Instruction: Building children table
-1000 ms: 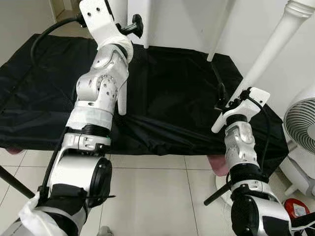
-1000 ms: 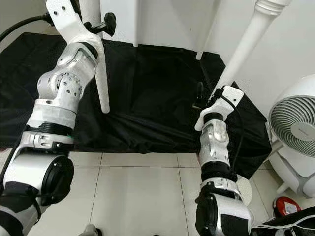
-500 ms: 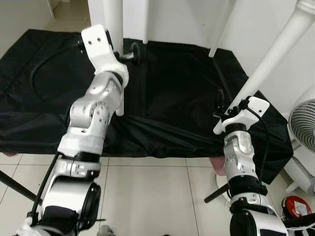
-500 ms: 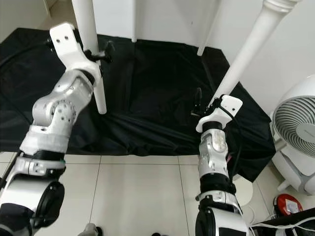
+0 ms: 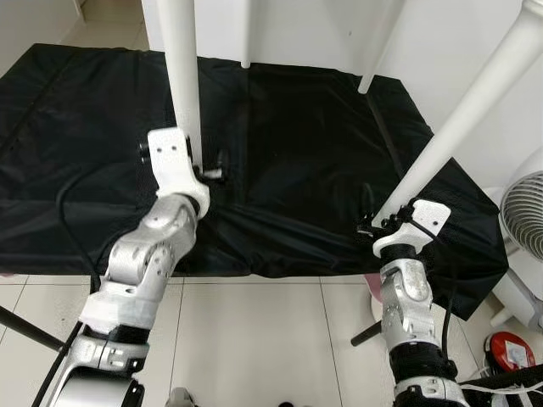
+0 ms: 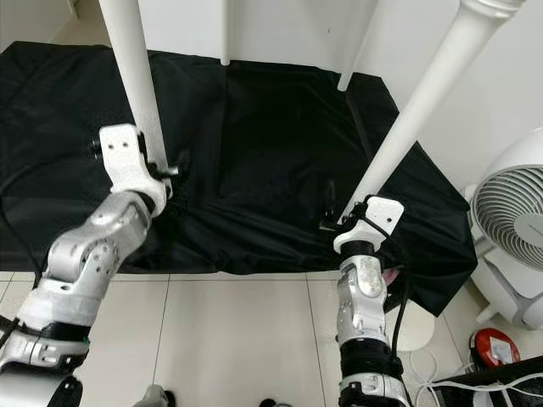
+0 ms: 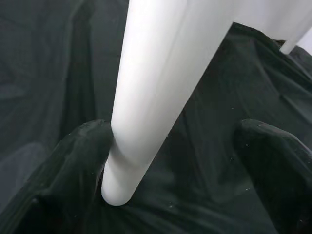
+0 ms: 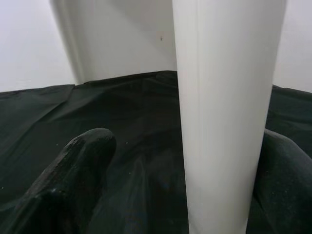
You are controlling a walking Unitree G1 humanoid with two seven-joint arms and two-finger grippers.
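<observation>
The white children's table stands with its legs on a black cloth (image 5: 288, 136). My left gripper (image 5: 209, 166) is low at the foot of the left front leg (image 5: 185, 76). In the left wrist view that leg (image 7: 151, 97) passes between the open fingers (image 7: 73, 165), touching one and well apart from the other. My right gripper (image 5: 371, 219) sits at the base of the slanting right front leg (image 5: 475, 110). In the right wrist view that leg (image 8: 224, 107) stands close to one finger (image 8: 287, 180), with a wide gap to the other.
Two rear legs (image 5: 245, 34) (image 5: 373, 59) stand at the cloth's far side by the white wall. A white fan (image 6: 509, 229) and a red object (image 5: 507, 352) are on the right. Tiled floor (image 5: 254, 339) lies in front, with a black rod (image 5: 25, 326) at lower left.
Both arms have come down along the front legs, the left from high up to the leg's foot. The camera has tilted, so the whole scene has shifted.
</observation>
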